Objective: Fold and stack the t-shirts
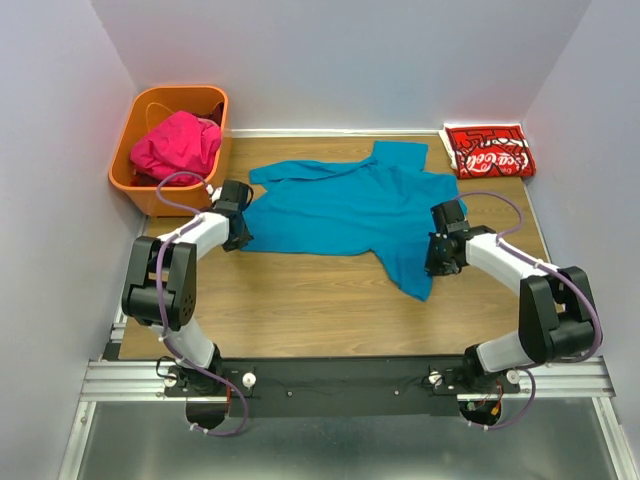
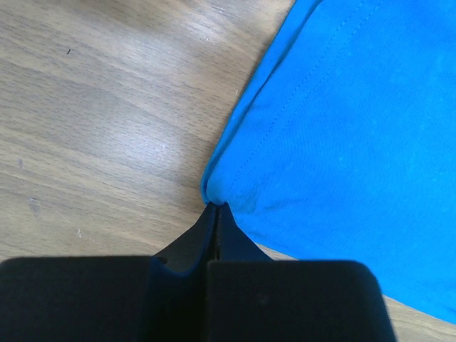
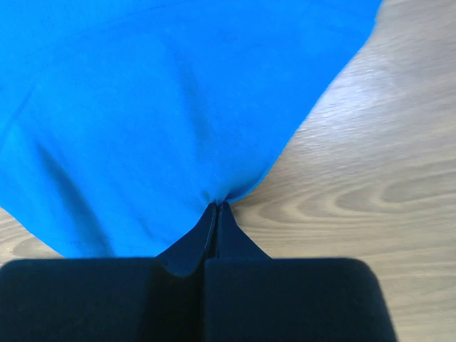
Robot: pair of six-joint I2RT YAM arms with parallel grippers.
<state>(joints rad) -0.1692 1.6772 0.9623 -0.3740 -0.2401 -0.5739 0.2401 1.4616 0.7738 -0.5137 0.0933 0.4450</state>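
Note:
A teal-blue t-shirt (image 1: 345, 208) lies spread across the middle of the wooden table, its lower part trailing toward the front right. My left gripper (image 1: 240, 238) is shut on the shirt's hemmed left corner (image 2: 214, 187), the fingertips pinching the cloth edge. My right gripper (image 1: 438, 262) is shut on the shirt's right edge (image 3: 217, 192), where the cloth bunches into the closed fingertips. A folded red t-shirt (image 1: 489, 151) with white script lies at the back right corner. A magenta-pink t-shirt (image 1: 177, 143) is crumpled inside the basket.
An orange plastic basket (image 1: 137, 180) stands at the back left, just behind my left arm. Purple walls close in the table on three sides. Bare wood (image 1: 300, 300) shows between the teal shirt and the arm bases.

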